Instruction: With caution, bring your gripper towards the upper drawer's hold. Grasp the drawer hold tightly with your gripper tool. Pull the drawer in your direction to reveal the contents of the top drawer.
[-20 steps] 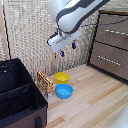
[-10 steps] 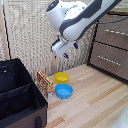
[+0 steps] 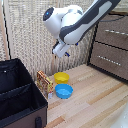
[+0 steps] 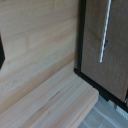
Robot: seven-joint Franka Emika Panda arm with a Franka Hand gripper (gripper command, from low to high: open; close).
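My claw [image 3: 56, 52] hangs in the air well above the table top, out in front of the pale woven wall, at the end of my white arm [image 3: 75, 22]. It is small and blurred in the exterior view, and the wrist view does not show the fingers at all, but they are spread. Nothing appears to be held.

The dresser [image 3: 111, 47] stands at the exterior view's right, well apart from my claw. Its top drawer [image 3: 114, 32] looks shut, level with the drawer beneath it. The handle [image 3: 116, 32] is a thin silver bar lying across the dark-brown front, untouched. In the wrist view a dark drawer front [image 4: 102, 50] with a silver bar [image 4: 105, 31] fills one side, beside the wooden table top; I cannot tell which drawer that is.

Below my claw on the table top sit a yellow bowl [image 3: 61, 77] and a blue bowl [image 3: 64, 91], just beside each other, the blue one nearer. A small box [image 3: 45, 83] stands to their left, next to a black crate [image 3: 20, 97] at the exterior view's left.
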